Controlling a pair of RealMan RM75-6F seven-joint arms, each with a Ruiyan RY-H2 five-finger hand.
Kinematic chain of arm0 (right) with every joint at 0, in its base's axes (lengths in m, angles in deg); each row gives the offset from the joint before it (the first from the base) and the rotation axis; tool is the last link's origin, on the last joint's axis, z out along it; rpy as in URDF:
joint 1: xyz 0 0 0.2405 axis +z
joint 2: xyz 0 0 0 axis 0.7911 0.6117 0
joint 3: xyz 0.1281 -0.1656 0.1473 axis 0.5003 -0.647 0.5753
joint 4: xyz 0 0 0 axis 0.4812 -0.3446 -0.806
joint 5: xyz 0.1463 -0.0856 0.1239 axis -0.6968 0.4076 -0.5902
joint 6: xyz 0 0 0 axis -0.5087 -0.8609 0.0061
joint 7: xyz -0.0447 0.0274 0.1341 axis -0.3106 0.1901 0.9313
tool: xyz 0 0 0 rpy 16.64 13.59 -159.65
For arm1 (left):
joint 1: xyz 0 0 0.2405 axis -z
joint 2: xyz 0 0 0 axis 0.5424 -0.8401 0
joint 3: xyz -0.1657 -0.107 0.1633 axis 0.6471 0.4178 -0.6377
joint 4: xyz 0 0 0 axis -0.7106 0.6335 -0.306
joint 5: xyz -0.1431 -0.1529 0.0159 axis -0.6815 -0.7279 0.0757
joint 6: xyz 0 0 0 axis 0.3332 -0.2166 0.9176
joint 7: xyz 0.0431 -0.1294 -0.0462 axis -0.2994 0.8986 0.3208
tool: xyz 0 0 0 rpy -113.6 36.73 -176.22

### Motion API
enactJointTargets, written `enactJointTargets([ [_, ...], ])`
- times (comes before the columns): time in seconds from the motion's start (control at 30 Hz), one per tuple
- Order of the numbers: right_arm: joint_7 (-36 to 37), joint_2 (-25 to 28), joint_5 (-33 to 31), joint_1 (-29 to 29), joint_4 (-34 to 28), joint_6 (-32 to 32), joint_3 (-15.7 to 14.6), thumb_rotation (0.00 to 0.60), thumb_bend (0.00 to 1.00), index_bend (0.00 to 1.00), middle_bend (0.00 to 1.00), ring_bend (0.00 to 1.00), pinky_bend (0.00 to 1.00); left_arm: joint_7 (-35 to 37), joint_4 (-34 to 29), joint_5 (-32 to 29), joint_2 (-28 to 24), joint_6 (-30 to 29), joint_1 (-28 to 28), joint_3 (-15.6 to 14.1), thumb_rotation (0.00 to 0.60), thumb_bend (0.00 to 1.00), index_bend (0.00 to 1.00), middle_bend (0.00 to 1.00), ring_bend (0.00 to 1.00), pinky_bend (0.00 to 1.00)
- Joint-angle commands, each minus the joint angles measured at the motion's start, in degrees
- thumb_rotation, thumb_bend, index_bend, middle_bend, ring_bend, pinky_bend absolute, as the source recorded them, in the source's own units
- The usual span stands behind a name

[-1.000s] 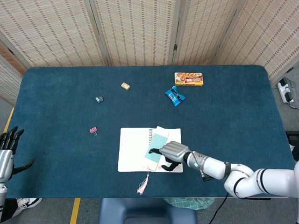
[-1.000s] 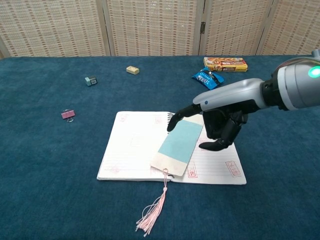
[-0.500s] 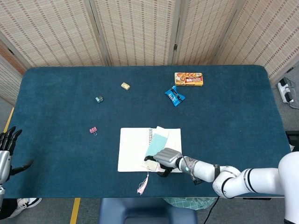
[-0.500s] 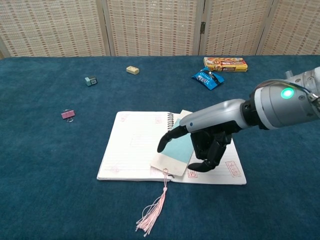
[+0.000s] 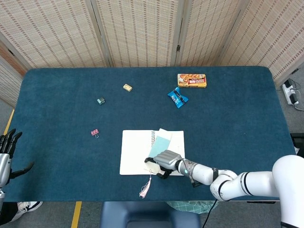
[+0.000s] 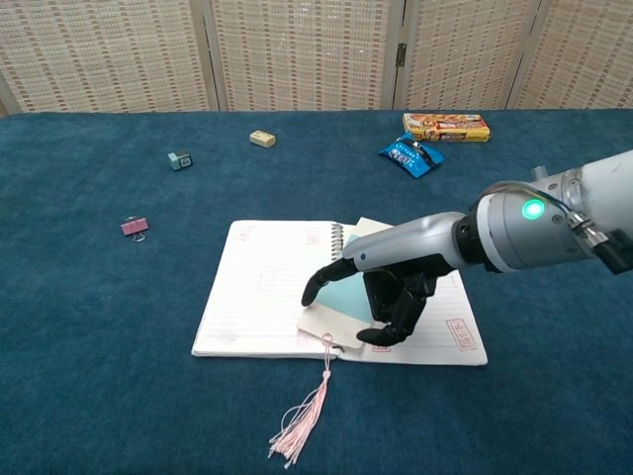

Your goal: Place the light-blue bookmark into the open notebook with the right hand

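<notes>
Tassel threads (image 6: 300,427) lie nearest, pink and splayed on the blue counter (image 6: 99,396) at the lower centre of the chest view, trailing off the front edge of the open notebook (image 6: 262,287). Just above them the light-blue bookmark (image 6: 344,299) rests across the notebook's spiral, tilted, its pale lower end at the front edge of the pages. The right hand (image 6: 381,287) hangs over it, one finger stretched toward the left page, the other fingers (image 6: 396,319) curled down over the card; whether they pinch it or merely touch it I cannot tell. The bookmark looks thin, light and fairly stiff, likely to slide on paper, so its long edges seem the best place to hold it, not the soft tassel. Further left, a pink binder clip (image 6: 134,228). Toward the upper frame sit a small teal block (image 6: 179,159), a tan eraser (image 6: 262,139), a blue snack packet (image 6: 410,155) and an orange box (image 6: 444,126). At the head view's lower left edge, the left hand (image 5: 8,149) holds nothing, fingers spread.
</notes>
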Motion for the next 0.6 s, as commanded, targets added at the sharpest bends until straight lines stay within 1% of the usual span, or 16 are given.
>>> enactJointTargets([
  [0.03, 0.1, -0.4, 0.0, -0.2, 0.4, -0.3, 0.3, 0.516, 0.53, 0.15, 1.00, 1.00, 1.00, 0.1, 0.0, -0.1, -0.1, 0.1, 0.0, 0.0, 0.600, 0.25, 0.11, 0.00, 0.00, 0.00],
  [0.37, 0.0, -1.2, 0.7, -0.7, 1.8, -1.9, 0.8, 0.515, 0.53, 0.16, 1.00, 1.00, 1.00, 0.1, 0.1, -0.2, -0.1, 0.2, 0.0, 0.1, 0.600, 0.24, 0.11, 0.00, 0.00, 0.00],
  [0.6, -0.5, 0.9, 1.9, -1.9, -0.2, -1.7, 0.1, 0.515, 0.53, 0.17, 1.00, 1.00, 1.00, -0.6, 0.3, -0.3, 0.2, 0.4, 0.1, 0.1, 0.600, 0.25, 0.11, 0.00, 0.00, 0.00],
])
